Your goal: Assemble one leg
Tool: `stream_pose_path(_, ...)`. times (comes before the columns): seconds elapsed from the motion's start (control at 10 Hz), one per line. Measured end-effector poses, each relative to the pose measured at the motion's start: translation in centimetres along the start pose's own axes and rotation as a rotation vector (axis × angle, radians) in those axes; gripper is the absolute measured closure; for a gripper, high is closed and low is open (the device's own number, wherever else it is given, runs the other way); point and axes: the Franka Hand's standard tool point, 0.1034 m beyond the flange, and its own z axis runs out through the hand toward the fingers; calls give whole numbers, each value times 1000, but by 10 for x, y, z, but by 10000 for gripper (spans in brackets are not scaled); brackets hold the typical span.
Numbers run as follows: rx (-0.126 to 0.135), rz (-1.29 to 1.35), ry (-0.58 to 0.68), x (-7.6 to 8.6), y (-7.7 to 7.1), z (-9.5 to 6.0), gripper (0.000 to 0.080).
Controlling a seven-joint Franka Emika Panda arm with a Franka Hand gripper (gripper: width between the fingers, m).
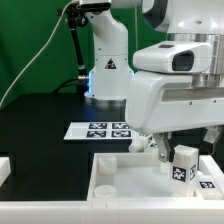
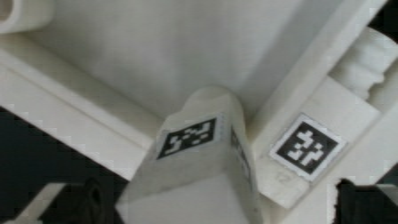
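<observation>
The leg [image 1: 183, 164] is a small white post with black-and-white tags. It stands upright on the near right corner of the large white tabletop [image 1: 125, 180] in the exterior view. My gripper [image 1: 178, 150] hangs right over it, with one finger [image 1: 158, 147] showing beside the leg and apart from it. In the wrist view the leg [image 2: 214, 165] fills the middle with two tags showing, and the tabletop [image 2: 178, 60] lies behind it. My gripper [image 2: 210, 208] straddles the leg. The dark fingertips [image 2: 54, 205] stand wide apart at either side, so the gripper looks open.
The marker board [image 1: 105, 129] lies on the black table behind the tabletop. The arm's base [image 1: 105, 70] stands at the back. A white block [image 1: 4, 168] sits at the exterior view's left edge. Another tagged white part [image 1: 208, 185] lies at the exterior view's right.
</observation>
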Motion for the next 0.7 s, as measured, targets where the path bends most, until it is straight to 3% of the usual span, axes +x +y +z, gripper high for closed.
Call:
stream_pose_path(0.3, -2, -75, -2, -2, 4, 0, 151)
stream_pose_path(0.6, 0, -53, -1, -2, 4, 0, 514)
stream_pose_path(0.7, 0, -33, -1, -2, 4, 0, 514)
